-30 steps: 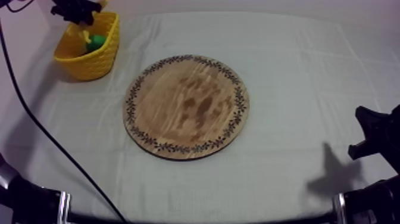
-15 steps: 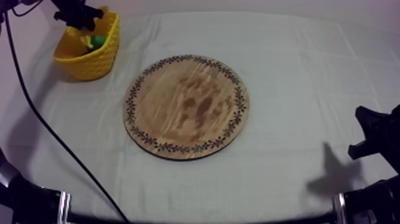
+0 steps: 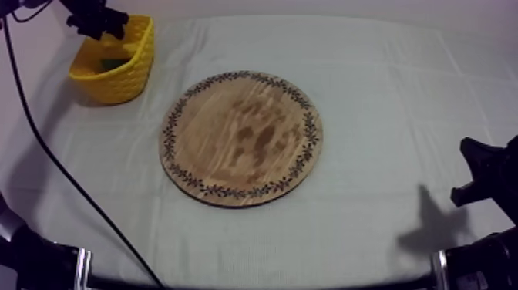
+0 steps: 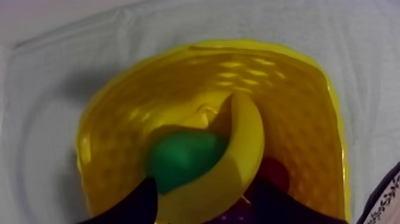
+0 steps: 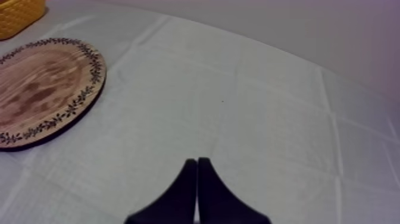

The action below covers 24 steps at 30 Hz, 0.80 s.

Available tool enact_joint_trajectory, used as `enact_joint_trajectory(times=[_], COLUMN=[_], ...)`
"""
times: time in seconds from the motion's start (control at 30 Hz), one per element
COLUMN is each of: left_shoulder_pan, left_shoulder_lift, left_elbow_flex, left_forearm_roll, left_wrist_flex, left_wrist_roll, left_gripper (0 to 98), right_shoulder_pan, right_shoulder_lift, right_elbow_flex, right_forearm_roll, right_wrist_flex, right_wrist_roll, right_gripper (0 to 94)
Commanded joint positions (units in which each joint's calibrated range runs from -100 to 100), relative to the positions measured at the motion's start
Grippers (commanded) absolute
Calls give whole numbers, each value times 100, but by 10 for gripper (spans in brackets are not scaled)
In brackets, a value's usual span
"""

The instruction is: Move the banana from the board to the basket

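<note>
1. Left gripper (image 3: pixel 96 20) hangs over the far rim of the yellow woven basket (image 3: pixel 116 71), at the far left corner of the surface (image 3: pixel 401 92).
2. Its two black fingers (image 4: pixel 134 205) stand wide apart. The curved yellow toy banana (image 4: pixel 241 146) shows between them, but it lies inside the basket and they do not hold it.
3. This banana leans against a round green toy pear (image 4: pixel 184 158), and a small red fruit (image 4: pixel 275 173) sits just beside it on the other side.
4. On the middle of the grey-white cloth lies the round wooden board with a patterned rim (image 3: pixel 240 139), near the basket but not touching it, with bare wood on top.
5. Right gripper (image 5: pixel 196 164) rests low at the right side of the surface, well apart from the board. Its fingers lie together as a narrow wedge and grip nothing.
</note>
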Motion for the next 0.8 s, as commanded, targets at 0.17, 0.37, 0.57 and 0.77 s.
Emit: enact_joint_trajectory(times=[0.17,0.37,0.57,0.77], left_shoulder_pan=[56,-1,-133,-245], left_shoulder_lift=[-191,-681,-1356,-2390], left_elbow_flex=[42,64,270,1083], left_forearm_roll=[-131,-168,-55,16], left_wrist_flex=[-243,-478,-566,-625], left_wrist_roll=[149,259,224,197], left_gripper=[402,107,13,1], right_shoulder_pan=[0,0,0,0], right_shoulder_lift=[0,0,0,0], right_elbow_flex=[-3,-3,-3,-3], right_forearm_roll=[0,0,0,0], right_wrist_flex=[1,1,1,1], right_wrist_roll=[1,1,1,1], right_gripper=[3,3,3,3])
